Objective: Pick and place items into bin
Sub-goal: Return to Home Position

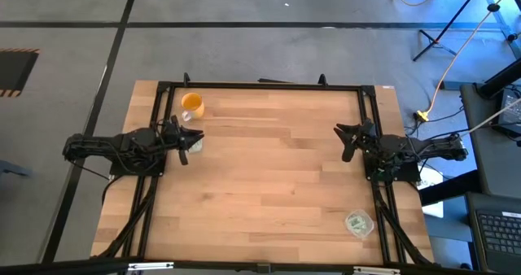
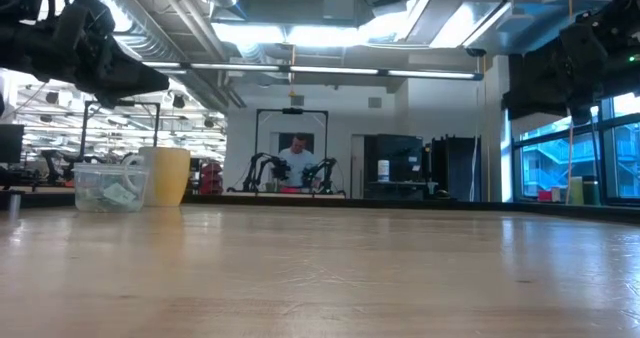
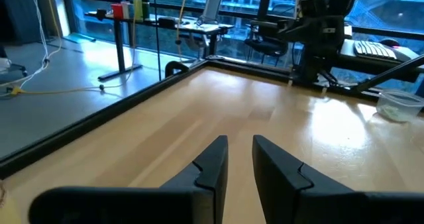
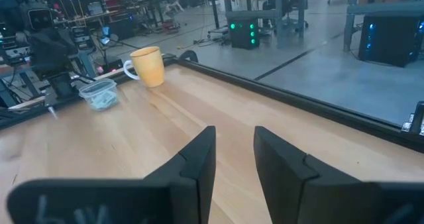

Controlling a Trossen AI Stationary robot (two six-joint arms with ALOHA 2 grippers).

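Orange cup [image 4: 149, 66] just beside clear bin [image 4: 97, 87]

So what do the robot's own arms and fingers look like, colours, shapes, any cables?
Both arms are matt black, chunky and jointed. The left gripper and the right gripper each end in two dark, flat fingers that taper to blunt tips. Dark cables appear to trail back from each arm's mount. Faint pale markings show on the right gripper's body.
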